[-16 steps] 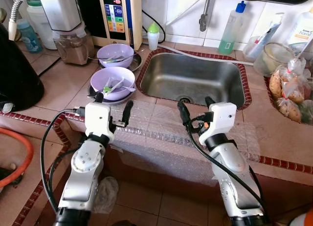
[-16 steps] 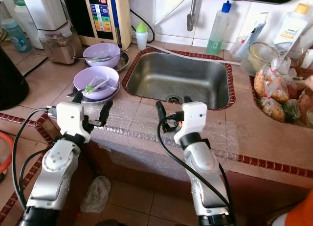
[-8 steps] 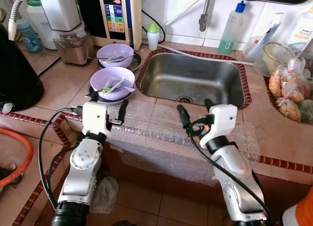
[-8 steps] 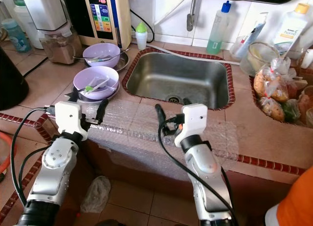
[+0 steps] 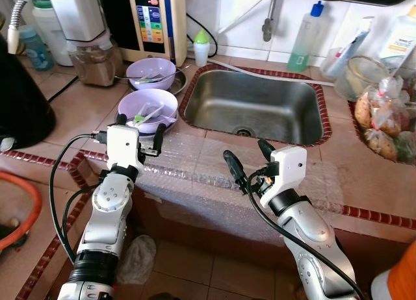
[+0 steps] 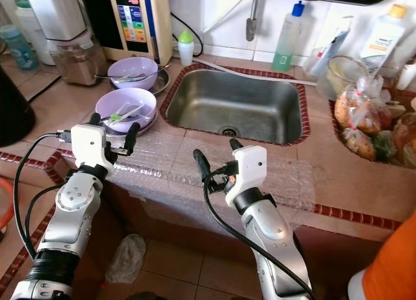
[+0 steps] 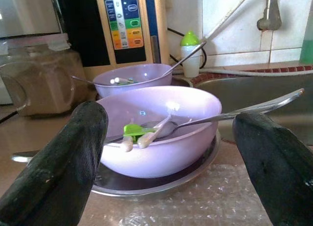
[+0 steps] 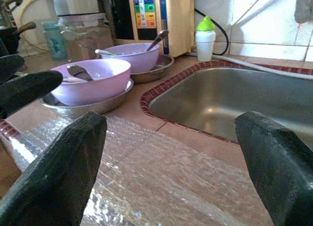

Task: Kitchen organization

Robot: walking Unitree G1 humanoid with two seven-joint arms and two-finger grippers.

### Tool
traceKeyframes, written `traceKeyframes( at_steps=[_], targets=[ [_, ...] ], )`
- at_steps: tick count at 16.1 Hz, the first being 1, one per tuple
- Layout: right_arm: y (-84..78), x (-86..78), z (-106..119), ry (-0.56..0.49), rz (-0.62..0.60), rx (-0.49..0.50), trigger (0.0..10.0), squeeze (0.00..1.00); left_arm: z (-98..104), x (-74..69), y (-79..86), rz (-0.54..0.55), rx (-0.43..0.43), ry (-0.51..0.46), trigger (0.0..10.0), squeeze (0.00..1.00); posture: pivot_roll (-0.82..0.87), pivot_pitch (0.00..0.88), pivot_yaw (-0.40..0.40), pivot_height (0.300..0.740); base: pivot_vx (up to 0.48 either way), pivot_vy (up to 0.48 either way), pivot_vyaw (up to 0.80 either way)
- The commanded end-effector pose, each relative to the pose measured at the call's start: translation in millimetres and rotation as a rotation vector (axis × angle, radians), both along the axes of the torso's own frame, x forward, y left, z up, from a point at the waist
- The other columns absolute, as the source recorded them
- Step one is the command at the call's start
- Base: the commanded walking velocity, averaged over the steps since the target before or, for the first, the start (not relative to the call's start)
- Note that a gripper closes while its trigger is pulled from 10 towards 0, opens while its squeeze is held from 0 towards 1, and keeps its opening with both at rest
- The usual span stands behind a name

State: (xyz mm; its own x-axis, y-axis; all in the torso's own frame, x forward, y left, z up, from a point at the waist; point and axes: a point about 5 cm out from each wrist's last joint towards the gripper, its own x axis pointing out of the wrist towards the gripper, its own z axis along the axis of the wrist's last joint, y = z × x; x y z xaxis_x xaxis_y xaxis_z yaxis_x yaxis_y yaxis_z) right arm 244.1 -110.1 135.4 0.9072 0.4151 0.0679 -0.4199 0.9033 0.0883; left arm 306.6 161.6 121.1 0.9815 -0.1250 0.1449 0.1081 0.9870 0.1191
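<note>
The near purple bowl [image 5: 147, 109], holding a spoon [image 7: 234, 113], sits left of centre beside the sink [image 5: 261, 105]. The left gripper [image 5: 138, 128], spread wide, faces it; the right gripper [image 5: 248, 158] is also wide, empty. The rim should be straddled squarely, avoiding the spoon.

The left hand [image 5: 138, 130] has closed in on the near purple bowl [image 5: 147, 109]; the right hand [image 5: 249, 158] drew back.

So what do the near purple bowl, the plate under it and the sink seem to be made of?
The near purple bowl looks like plastic: opaque, with a soft sheen. The plate under it looks like steel, grey and mirror-like. The sink looks like brushed stainless steel with dull reflections.
</note>
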Motion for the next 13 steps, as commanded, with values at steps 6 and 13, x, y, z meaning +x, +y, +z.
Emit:
traceKeyframes(
  at_steps=[6,13],
  targets=[
    [-6.0,-5.3,5.3,-0.009,-0.017,-0.013,10.0,0.00,-2.7,17.0,3.3,0.005,-0.029,0.031,10.0,0.00,-0.15,0.000,0.018,0.740,0.000,0.000,0.00],
    [-8.1,-4.9,7.4,-0.014,-0.025,-0.031,10.0,0.00,-1.7,25.5,2.9,-0.003,-0.033,0.001,0.7,0.00,-0.15,0.000,0.024,0.740,0.000,0.000,0.00]
  ],
)
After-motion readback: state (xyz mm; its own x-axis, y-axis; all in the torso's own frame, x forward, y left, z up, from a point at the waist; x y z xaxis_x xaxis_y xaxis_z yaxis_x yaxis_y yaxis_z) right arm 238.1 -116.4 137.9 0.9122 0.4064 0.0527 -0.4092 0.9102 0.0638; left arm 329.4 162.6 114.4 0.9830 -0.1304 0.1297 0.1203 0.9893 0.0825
